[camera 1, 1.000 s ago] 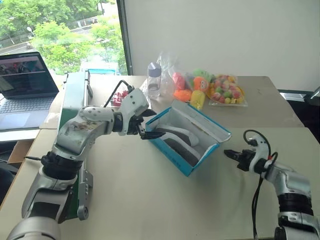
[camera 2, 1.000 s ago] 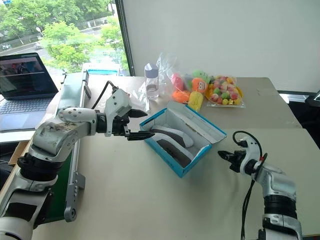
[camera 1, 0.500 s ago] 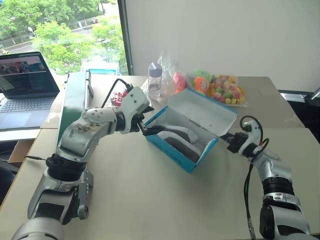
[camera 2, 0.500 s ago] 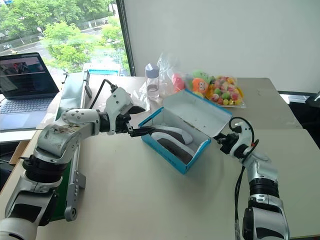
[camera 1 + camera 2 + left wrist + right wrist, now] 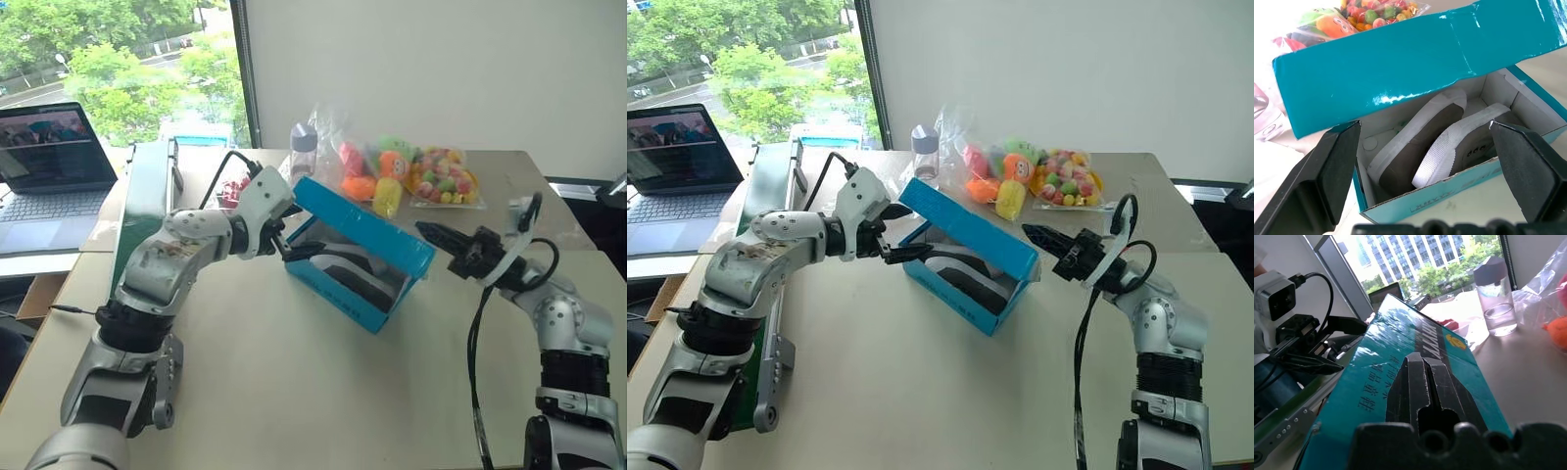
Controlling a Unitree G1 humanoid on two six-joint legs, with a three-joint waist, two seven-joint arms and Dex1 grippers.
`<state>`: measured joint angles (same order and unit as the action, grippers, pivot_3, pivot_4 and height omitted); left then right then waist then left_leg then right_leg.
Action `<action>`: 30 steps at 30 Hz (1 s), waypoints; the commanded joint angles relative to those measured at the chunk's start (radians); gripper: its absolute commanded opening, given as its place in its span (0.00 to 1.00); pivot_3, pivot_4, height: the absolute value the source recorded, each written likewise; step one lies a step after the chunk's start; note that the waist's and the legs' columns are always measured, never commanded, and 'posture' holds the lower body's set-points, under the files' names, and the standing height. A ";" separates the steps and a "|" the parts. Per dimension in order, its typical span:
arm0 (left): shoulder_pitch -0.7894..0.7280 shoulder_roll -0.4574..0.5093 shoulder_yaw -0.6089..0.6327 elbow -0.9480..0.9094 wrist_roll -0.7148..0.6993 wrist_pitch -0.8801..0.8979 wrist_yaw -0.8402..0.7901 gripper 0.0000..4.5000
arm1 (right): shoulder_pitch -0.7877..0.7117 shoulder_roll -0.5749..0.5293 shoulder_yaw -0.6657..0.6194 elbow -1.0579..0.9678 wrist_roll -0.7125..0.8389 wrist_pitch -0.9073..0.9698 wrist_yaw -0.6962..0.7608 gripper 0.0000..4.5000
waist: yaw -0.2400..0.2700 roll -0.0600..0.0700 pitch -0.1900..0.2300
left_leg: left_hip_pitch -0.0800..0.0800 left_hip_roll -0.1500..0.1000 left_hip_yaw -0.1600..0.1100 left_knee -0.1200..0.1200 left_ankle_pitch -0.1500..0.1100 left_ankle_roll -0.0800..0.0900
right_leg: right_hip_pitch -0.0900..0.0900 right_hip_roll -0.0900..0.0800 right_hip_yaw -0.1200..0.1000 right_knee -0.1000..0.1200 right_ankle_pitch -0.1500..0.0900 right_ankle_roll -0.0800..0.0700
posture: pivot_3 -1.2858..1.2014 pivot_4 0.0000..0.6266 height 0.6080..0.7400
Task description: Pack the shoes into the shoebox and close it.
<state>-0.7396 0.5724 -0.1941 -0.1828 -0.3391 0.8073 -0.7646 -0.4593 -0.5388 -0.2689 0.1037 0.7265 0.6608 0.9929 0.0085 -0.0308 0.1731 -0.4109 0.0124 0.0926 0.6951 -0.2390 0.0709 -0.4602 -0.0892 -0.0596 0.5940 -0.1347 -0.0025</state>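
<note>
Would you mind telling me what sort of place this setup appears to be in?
Probably an office or lab room: pale work tables, an open laptop beside a large window overlooking trees, and a small conveyor.

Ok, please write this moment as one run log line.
stage: closing lid | shoes: inside shoebox | lid: half closed | right gripper: shut, pushing lid | left gripper: open at box end

A clear water bottle with a grey cap stands near the tabletop's far edge. Beside it, a clear bag of colourful plush toys lies along that edge. A green-and-grey conveyor runs down the tabletop's left side. Beyond it sits an open laptop.
</note>
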 commanded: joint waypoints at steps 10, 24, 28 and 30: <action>-0.047 0.143 0.217 -0.076 -0.114 0.107 -0.058 1.00 | -0.195 -0.042 0.182 0.024 -0.103 0.024 0.030 0.01 | -0.002 0.000 0.000 | -0.001 0.000 -0.001 0.000 0.000 0.000 | -0.001 0.000 -0.001 0.000 0.000 0.000 | 0.52 0.24 1.00; 0.015 0.255 0.182 -0.242 -0.214 0.208 -0.087 1.00 | -0.267 0.113 0.387 0.288 -0.324 -0.131 0.064 0.01 | -0.002 0.000 0.000 | -0.003 0.000 -0.001 0.000 0.000 0.000 | -0.002 0.000 -0.002 0.000 0.000 0.000 | 0.52 0.24 1.00; 0.030 0.264 0.166 -0.258 -0.213 0.204 -0.084 1.00 | -0.231 0.129 0.465 0.275 -0.414 -0.157 0.045 0.01 | -0.006 0.000 0.000 | -0.003 0.000 -0.001 0.000 0.001 -0.001 | -0.002 0.000 -0.002 0.000 0.000 0.000 | 0.52 0.24 1.00; 0.038 0.272 0.155 -0.261 -0.205 0.192 -0.088 1.00 | -0.212 0.113 0.516 0.249 -0.474 -0.177 0.041 0.01 | -0.007 0.000 0.000 | -0.001 0.000 -0.001 0.000 0.001 -0.001 | -0.001 0.000 -0.002 0.000 0.000 0.000 | 0.52 0.24 1.00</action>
<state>-0.7012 0.8222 -0.0404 -0.4129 -0.5518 1.0148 -0.8519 -0.7075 -0.4139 0.1854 0.3734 0.3146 0.4960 1.0359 0.0017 -0.0308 0.1734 -0.4101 0.0121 0.0919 0.6951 -0.2384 0.0697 -0.4596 -0.0893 -0.0612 0.5944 -0.1350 -0.0030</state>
